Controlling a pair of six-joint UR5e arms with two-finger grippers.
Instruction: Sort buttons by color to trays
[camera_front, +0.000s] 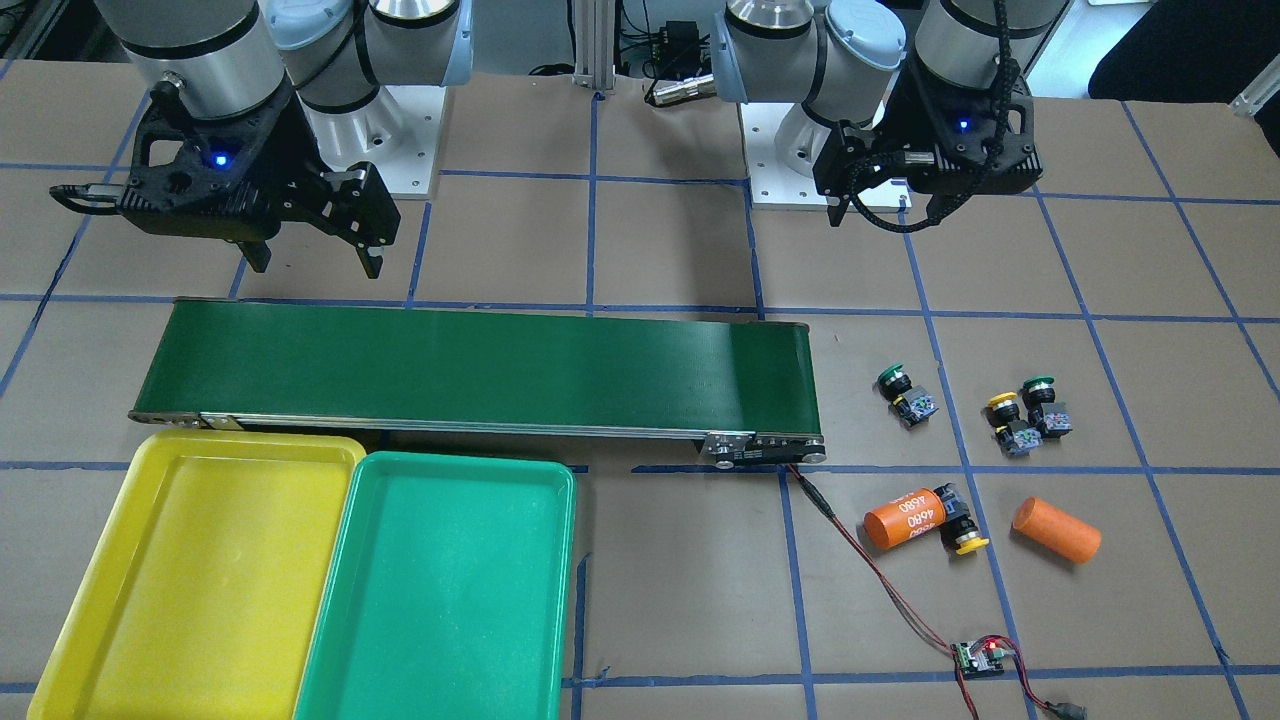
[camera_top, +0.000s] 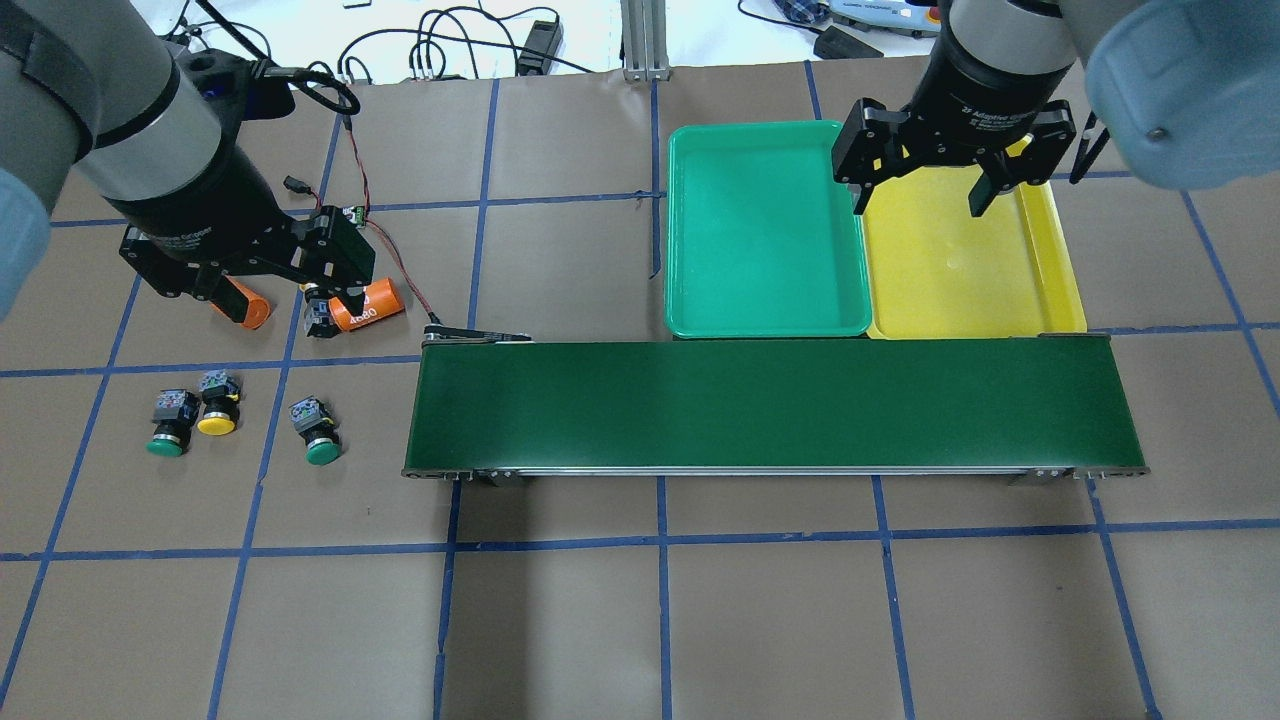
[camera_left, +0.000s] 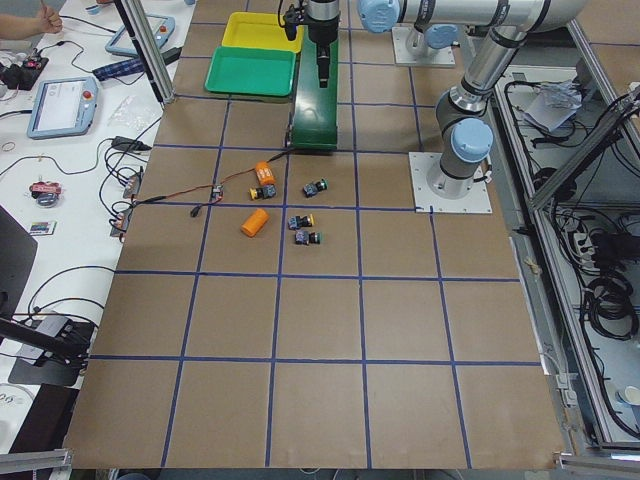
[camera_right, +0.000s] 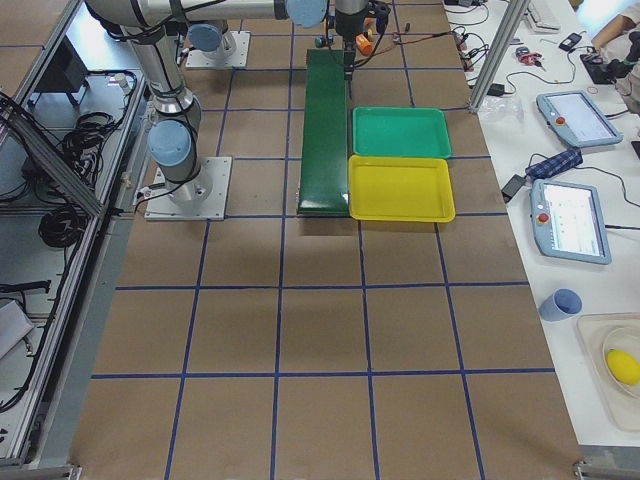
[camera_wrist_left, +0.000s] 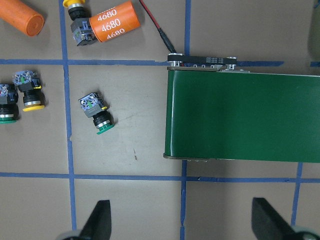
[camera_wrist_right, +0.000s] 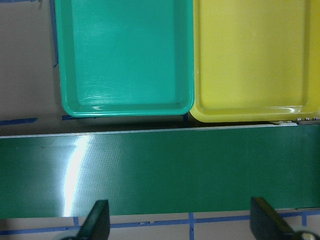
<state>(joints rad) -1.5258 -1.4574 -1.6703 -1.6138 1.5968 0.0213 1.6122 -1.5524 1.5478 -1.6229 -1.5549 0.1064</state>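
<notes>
While no button is yet in a tray, all four lie on the brown paper off the end of the belt (camera_wrist_left: 240, 115), below the left gripper (camera_wrist_left: 182, 225). Its fingers are spread and hold nothing, and the right gripper (camera_wrist_right: 180, 222) above the belt is the same.

You should take the lone green button (camera_wrist_left: 96, 115) first. Close across its blocky black body, not the smooth domed cap. One yellow button (camera_wrist_left: 77, 22) appears to touch the marked orange cylinder (camera_wrist_left: 112, 22).

The green tray (camera_wrist_right: 125, 107) and yellow tray (camera_wrist_right: 250, 107) are glossy, round-cornered plastic.

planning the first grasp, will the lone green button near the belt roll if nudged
The lone green button lies on its side; its round cap may let it swing, but the squarish block probably stops rolling. It looks rigid, probably light.
</notes>
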